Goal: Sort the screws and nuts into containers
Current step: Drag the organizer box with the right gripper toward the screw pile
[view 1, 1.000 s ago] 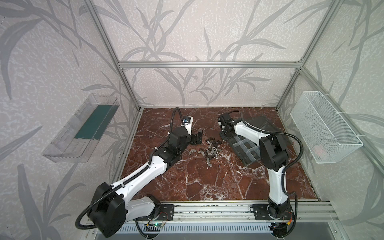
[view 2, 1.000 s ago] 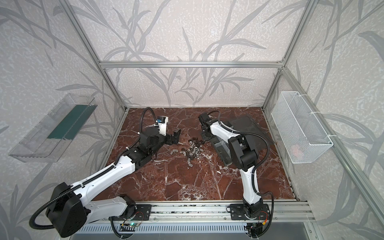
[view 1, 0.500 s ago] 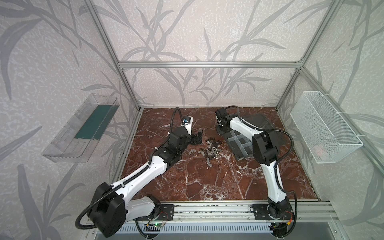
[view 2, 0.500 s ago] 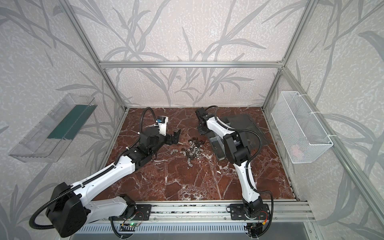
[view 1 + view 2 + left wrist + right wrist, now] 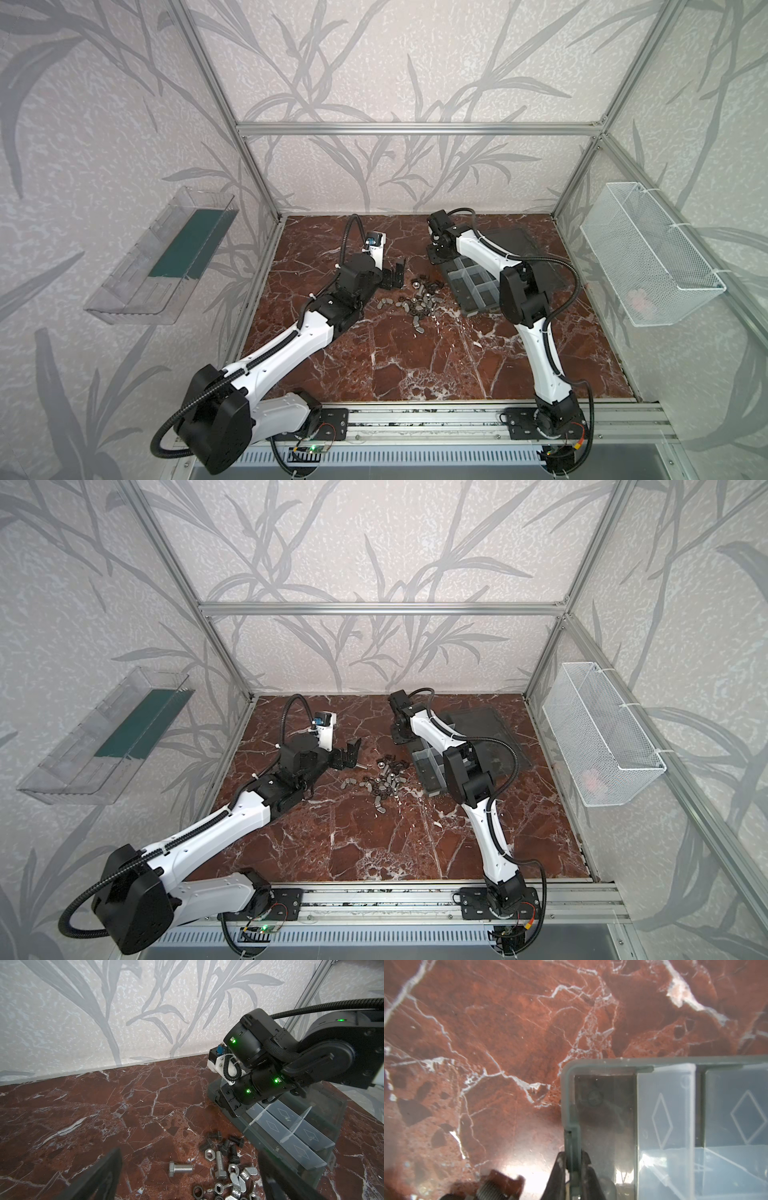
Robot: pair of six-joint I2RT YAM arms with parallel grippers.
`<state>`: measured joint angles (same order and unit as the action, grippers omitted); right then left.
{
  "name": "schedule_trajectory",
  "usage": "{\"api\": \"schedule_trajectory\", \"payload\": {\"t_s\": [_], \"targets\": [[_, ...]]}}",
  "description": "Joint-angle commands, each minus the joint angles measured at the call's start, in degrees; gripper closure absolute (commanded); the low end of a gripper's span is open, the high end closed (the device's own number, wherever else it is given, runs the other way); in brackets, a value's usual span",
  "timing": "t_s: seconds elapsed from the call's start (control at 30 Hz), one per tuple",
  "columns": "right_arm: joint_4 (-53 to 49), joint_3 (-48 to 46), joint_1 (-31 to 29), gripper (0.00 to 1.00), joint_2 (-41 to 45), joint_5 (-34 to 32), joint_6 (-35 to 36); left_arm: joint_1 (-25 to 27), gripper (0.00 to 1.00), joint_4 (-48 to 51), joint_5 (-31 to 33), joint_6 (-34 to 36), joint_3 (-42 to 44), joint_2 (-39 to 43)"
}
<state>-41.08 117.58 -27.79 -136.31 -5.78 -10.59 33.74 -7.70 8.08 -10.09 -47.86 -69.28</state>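
Evidently unstarted: screws (image 5: 180, 1168), nuts (image 5: 208, 1154) loose beside empty containers (image 5: 272, 1126); left gripper (image 5: 394, 277) agape, empty; right gripper (image 5: 572, 1159) pinching box wall (image 5: 568, 1095).

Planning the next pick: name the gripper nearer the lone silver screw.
Left. The left gripper hangs open just beside the silver screw; the right gripper is beyond the pile, shut on the organizer box.

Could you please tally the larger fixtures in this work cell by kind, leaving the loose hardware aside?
Robot arms: 2
Organizer box: 1
White wire basket: 1
Clear tray: 1
Total: 5
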Motion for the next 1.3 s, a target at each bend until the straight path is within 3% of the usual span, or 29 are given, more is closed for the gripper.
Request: {"api": "schedule_trajectory", "payload": {"t_s": [0.0,0.27,0.83,1.27], "targets": [[-0.96,2.83,-0.13,0.89,-2.13,2.30,-0.82,0.19,0.01,-0.37,1.99,0.86,-1.34,-0.52],[0.59,2.96,-0.72,0.91,-2.94,6.95,-3.47,0.11,0.01,-0.32,3.34,0.77,-1.46,-0.86],[1.13,7.58,-6.19,0.94,-6.93,7.38,-9.87,0.17,0.01,1.38,4.61,0.68,-2.42,-0.27],[3.73,11.50,-9.81,0.96,-9.98,9.29,-16.46,0.09,0.01,1.55,15.61,0.89,-1.71,0.85]]}}
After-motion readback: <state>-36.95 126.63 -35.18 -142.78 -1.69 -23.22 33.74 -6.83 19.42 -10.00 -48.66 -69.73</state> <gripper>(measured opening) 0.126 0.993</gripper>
